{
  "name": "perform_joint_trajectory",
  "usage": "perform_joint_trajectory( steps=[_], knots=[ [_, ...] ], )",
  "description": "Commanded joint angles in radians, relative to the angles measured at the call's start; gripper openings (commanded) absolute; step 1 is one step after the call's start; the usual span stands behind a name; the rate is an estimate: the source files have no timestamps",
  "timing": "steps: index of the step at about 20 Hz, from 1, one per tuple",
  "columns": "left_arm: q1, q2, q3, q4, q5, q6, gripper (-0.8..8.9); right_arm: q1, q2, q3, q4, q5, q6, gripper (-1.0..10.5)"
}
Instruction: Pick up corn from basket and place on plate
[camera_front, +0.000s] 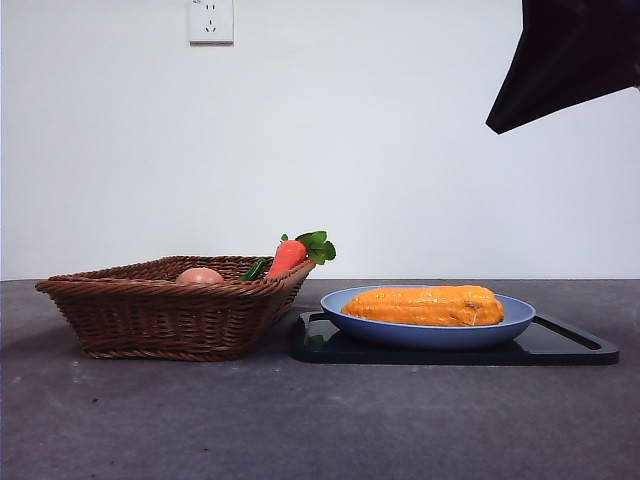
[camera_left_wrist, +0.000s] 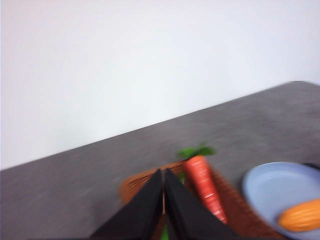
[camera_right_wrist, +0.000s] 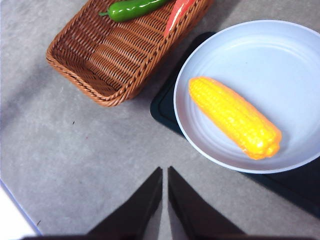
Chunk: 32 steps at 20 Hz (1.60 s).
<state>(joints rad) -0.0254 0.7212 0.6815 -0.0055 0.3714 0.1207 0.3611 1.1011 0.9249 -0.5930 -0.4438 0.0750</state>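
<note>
Corn (camera_right_wrist: 234, 117) lies flat on plate (camera_right_wrist: 300, 60), clear of basket (camera_right_wrist: 100, 55), so task looks done; right claw (camera_right_wrist: 165, 187) and left claw (camera_left_wrist: 164, 192) both pressed together, holding nothing.

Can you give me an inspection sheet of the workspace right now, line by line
Surface: dark grey table, bare in front of the things.
Job's things: corn lies on the blue plate; wicker basket stands beside it, apart.
Clutter: carrot leans on the basket's rim; pinkish egg and green pepper lie in the basket; black tray under the plate.
Grippers: left gripper shut, holding nothing, raised high, back from the basket; right gripper shut, holding nothing, over bare table near the plate.
Cables: nothing seen.
Surroundings: white wall with a socket; dark arm part at the top corner.
</note>
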Motion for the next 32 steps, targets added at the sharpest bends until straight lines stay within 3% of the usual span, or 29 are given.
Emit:
perform_joint_trajectory(
  steps=[1,9,14,22,32],
  knots=[
    [0.029,-0.100,-0.101,0.019,-0.076,-0.009,0.04,0.007,0.008,0.005,0.035,0.000,-0.005,0.0],
    [0.048,-0.457,-0.509,0.050,-0.181,-0.037,0.04,0.007,0.008,0.005,0.093,0.000,-0.005,0.0],
    [0.059,-0.581,-0.633,0.032,-0.182,-0.075,0.04,0.007,0.008,0.005,0.093,0.000,-0.005,0.0],
    [0.061,-0.719,-0.679,-0.160,-0.182,-0.089,0.04,0.007,0.008,0.005,0.093,0.000,-0.005,0.0],
    [0.061,-0.718,-0.679,-0.166,-0.182,-0.089,0.04,0.007,0.008,0.005,0.093,0.000,-0.005,0.0]
  ],
)
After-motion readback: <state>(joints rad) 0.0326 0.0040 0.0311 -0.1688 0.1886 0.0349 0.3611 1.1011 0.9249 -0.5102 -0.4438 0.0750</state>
